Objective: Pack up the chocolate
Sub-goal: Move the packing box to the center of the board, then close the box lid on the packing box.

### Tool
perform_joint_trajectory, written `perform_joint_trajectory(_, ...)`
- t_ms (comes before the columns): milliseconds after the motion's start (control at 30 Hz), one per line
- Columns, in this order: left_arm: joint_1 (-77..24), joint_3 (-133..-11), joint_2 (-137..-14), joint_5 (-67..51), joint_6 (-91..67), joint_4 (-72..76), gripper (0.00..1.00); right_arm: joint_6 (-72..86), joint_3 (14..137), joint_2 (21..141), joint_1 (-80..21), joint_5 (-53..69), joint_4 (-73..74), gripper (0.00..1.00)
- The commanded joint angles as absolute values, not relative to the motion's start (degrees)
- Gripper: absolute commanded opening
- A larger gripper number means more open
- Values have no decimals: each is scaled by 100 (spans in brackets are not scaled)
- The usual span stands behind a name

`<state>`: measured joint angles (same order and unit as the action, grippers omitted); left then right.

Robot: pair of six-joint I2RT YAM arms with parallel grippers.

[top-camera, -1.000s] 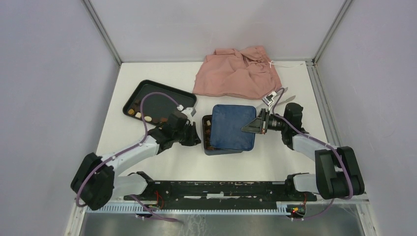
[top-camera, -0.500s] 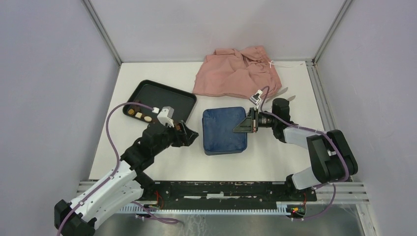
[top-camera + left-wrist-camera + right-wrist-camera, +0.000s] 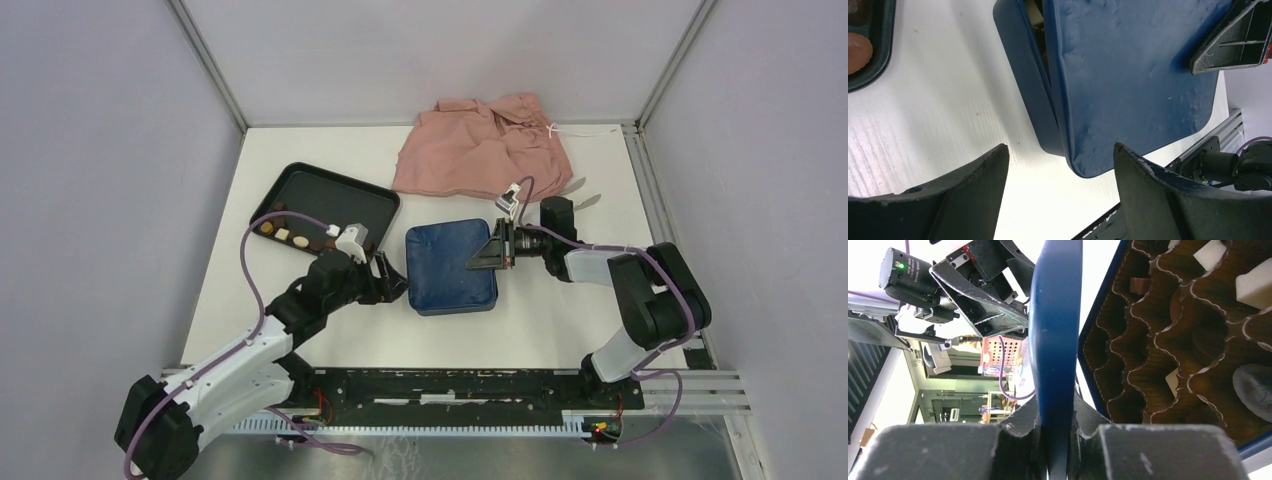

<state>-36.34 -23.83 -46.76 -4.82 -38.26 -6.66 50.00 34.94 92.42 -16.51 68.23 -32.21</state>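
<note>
White table (image 3: 560,312), grey walls (image 3: 430,60), left end effector (image 3: 392,284) wide, right end effector (image 3: 1058,440) pinching lid (image 3: 445,265)

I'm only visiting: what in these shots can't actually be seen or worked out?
- Top view: the blue lid hides everything packed beneath it.
- Right wrist view: the gridded insert is cut off by the frame edges and the lid, so the filled cells cannot be counted.
- Top view: the chocolates on the black tray are too small to tell their kinds.
- Left wrist view: the edge cuts off one brown piece.
- Top view: the pink cloth hides anything under it.
</note>
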Motion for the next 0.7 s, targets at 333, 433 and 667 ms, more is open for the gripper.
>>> perform_joint_trajectory(333,-3623,-2433,-5783,-1013,-4102,495,69,4719,3735,9444,-1381,6600,-2956,4)
perform_joint_trajectory(433,-3621,-2496,-6059,-1086,-4100,626,68,4676,3753,9537,-1308,6599,-2892,6)
perform_joint_trajectory(667,-3621,-2644,-6474,-1103,-4027,637,66,4328,3910,9667,-1253,6596,-2511,22)
